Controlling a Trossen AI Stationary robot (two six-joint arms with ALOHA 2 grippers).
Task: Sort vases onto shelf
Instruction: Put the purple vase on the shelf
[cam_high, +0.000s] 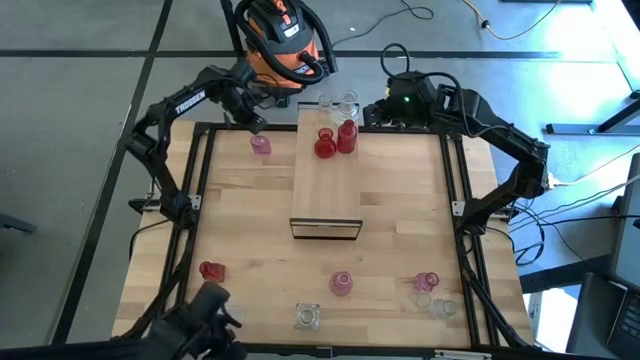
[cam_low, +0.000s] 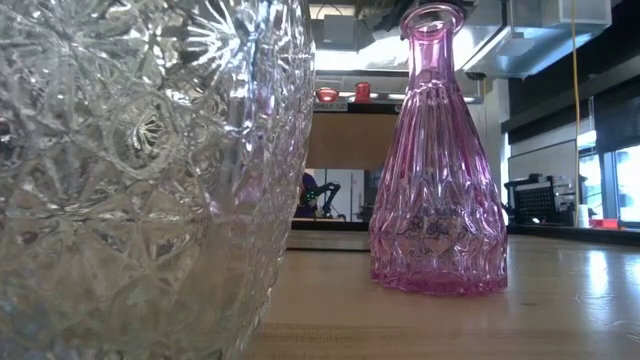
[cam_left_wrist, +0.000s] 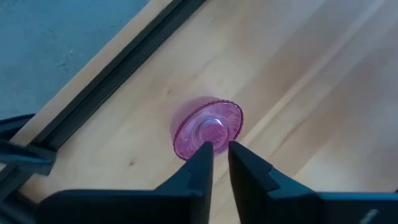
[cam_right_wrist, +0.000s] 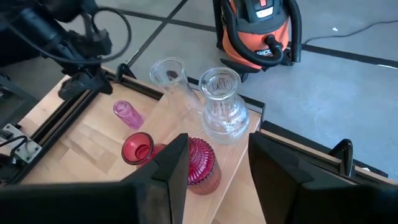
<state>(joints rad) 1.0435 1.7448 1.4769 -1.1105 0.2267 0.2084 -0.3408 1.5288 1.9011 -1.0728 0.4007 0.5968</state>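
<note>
I've got the left gripper (cam_high: 256, 124) hovering at the table's far left corner, right over a small pink vase (cam_high: 261, 146). On the left wrist view that vase (cam_left_wrist: 208, 127) sits just past my fingertips, at twelve o'clock from them, seen from above. The jaws are narrow, a thin slit between them, nothing held; whether they brush the glass I cannot tell.

The black frame rail (cam_high: 207, 150) runs at nine o'clock of the vase, bare wood between them. At three o'clock of it stands the shelf (cam_high: 326, 180), with two red vases (cam_high: 325, 145) and two clear vases (cam_high: 347, 103) bunched at its far end; the rest of the plank is bare.

The right gripper (cam_high: 378, 112) waits at the far edge, at three o'clock of that cluster, jaws part open and empty.

Near edge: a red vase (cam_high: 211, 271) at the left, a clear one (cam_high: 307, 317) and a pink one (cam_high: 341, 284) in the middle, pink and clear ones (cam_high: 428, 283) at the right.
</note>
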